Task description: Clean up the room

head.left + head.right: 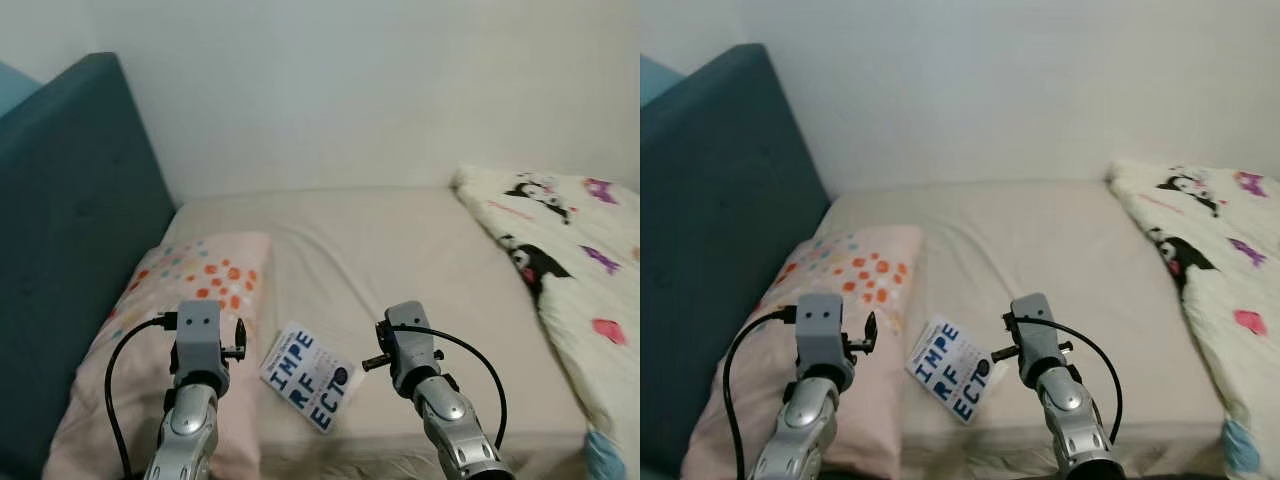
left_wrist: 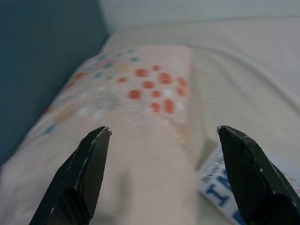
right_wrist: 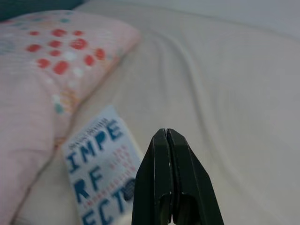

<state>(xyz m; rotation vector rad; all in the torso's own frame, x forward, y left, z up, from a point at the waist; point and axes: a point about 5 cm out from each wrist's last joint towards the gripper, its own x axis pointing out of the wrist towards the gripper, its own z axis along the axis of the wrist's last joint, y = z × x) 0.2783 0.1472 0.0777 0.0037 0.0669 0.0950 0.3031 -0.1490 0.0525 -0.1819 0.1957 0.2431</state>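
Note:
A white book [image 1: 310, 377] with big blue letters lies flat on the beige bed sheet [image 1: 400, 260], right beside a pink pillow [image 1: 190, 290] dotted orange. My left gripper [image 2: 164, 129] is open and hovers over the pillow's near end, with the book [image 2: 220, 187] off to its side. My right gripper [image 3: 166, 132] is shut with nothing in it, well above the sheet, next to the book [image 3: 98, 173]. Both silver wrists, left [image 1: 200, 340] and right [image 1: 410, 350], flank the book.
A teal padded headboard [image 1: 70, 230] stands along the left. A white blanket [image 1: 570, 250] with cartoon prints is bunched on the bed's right side. A plain white wall [image 1: 380, 90] closes off the far edge of the bed.

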